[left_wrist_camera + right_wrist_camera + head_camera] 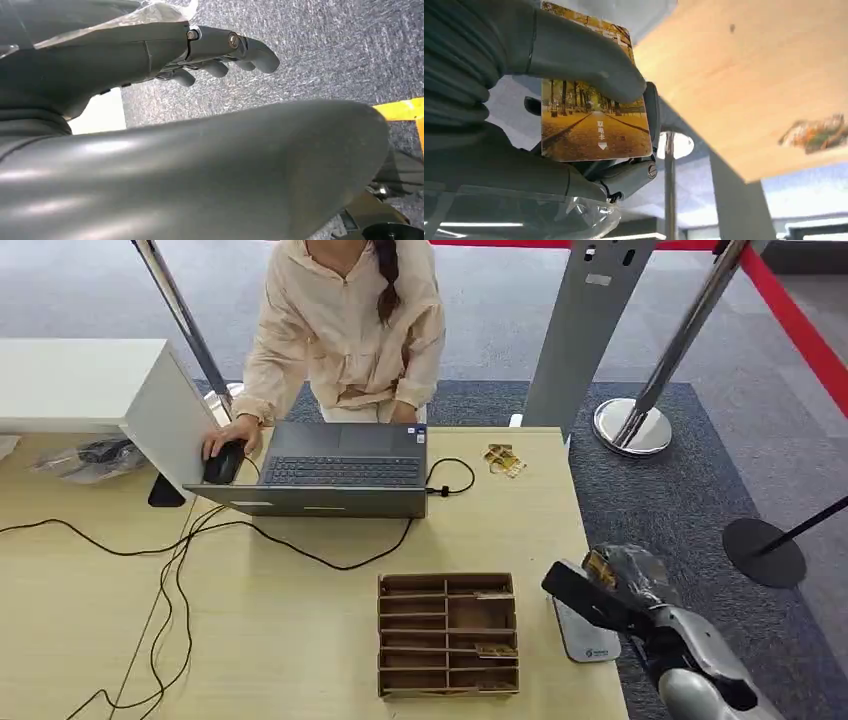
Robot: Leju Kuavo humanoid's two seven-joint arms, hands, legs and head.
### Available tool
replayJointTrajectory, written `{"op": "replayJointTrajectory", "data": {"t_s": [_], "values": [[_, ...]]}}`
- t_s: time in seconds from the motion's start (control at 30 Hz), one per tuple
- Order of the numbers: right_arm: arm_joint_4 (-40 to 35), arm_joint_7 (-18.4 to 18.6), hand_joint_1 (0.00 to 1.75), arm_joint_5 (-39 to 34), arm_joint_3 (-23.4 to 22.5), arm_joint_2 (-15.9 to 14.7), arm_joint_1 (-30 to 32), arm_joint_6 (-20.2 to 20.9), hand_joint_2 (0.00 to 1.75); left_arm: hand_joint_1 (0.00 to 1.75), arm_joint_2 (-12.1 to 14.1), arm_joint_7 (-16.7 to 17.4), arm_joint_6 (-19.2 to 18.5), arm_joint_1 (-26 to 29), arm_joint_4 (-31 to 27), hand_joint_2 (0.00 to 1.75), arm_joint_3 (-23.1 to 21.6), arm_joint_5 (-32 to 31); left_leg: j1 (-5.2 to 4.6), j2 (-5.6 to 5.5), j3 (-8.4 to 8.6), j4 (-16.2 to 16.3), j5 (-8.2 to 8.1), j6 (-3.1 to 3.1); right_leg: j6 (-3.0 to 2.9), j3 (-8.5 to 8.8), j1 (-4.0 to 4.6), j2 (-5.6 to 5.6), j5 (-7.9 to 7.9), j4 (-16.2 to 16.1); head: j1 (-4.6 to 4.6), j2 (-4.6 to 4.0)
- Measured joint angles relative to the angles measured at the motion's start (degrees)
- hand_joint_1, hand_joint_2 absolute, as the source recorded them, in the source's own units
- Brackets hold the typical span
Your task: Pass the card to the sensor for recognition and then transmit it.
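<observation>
The right hand [589, 100] pinches the card [594, 127] under its thumb, face outward, likely for scanning. The white sensor [585, 635] lies just beneath it. The left hand [220, 50] hangs empty, fingers loosely curled.

laptop [340, 472] behind divided tray [447, 634] on table [280, 640] | sensor [585, 635] right of tray | mouse [224, 462] left of laptop

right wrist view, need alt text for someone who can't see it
The robot's right hand grips a card printed with a golden, tree-lined path, the thumb pressed across its face. Beyond it are the light wooden table and a blurred patterned item lying on it.
</observation>
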Motion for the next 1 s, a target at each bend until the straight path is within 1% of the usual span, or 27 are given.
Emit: {"op": "replayJointTrajectory", "data": {"t_s": [0.37, 0.5, 0.63, 0.8, 0.93, 1.0], "values": [[3.39, 0.59, 1.75, -1.60, 7.52, 0.13, -1.81, 2.67, 1.75, 0.00, 0.00, 0.15, -0.09, -0.14, 0.00, 0.00, -0.96, -0.18, 0.00, 0.00, -0.02, 0.00, 0.00, 0.00, 0.00, -0.01, 0.00, 0.00, 0.00, 0.00, 0.02, 0.00], [5.20, 0.50, 1.75, -2.03, 10.05, 0.44, -2.18, 2.82, 1.75, 0.00, 0.00, 0.15, -0.13, -0.23, 0.00, 0.00, -1.29, -0.22, 0.00, -0.01, -0.03, 0.00, 0.00, 0.00, 0.00, -0.02, 0.00, 0.00, 0.00, 0.00, 0.02, 0.00], [6.10, 0.50, 1.75, -2.25, 11.30, 0.59, -2.66, 2.49, 1.75, 0.00, 0.00, 0.15, -0.13, -0.25, 0.00, 0.00, -1.31, -0.17, 0.00, 0.00, -0.03, 0.00, 0.00, 0.00, 0.00, -0.02, 0.00, 0.00, 0.00, 0.01, 0.02, 0.00], [6.88, 0.28, 1.75, -1.77, 12.32, 0.66, -3.48, 0.54, 1.75, 0.00, 0.00, 0.02, -0.11, -0.24, -0.02, 0.00, -1.33, 0.04, 0.00, 0.00, -0.03, 0.00, 0.00, 0.00, 0.00, -0.02, 0.00, 0.00, 0.00, 0.00, 0.02, 0.00], [7.02, -1.20, 1.75, 0.11, 12.24, 0.81, -4.17, -4.06, 1.75, 0.00, 0.00, 0.02, 0.13, -0.26, 0.00, 0.00, -1.33, 0.46, 0.00, 0.01, -0.02, 0.00, 0.00, 0.00, 0.00, -0.02, 0.00, 0.00, 0.00, 0.01, 0.02, 0.00], [7.01, -1.62, 1.75, 0.68, 12.04, 0.87, -4.40, -5.69, 1.75, 0.00, 0.00, 0.02, 0.20, -0.25, 0.00, 0.00, -1.33, 0.66, 0.00, -0.01, -0.03, 0.01, 0.00, 0.00, 0.00, -0.02, 0.00, 0.00, 0.00, 0.00, 0.02, 0.00]]}}
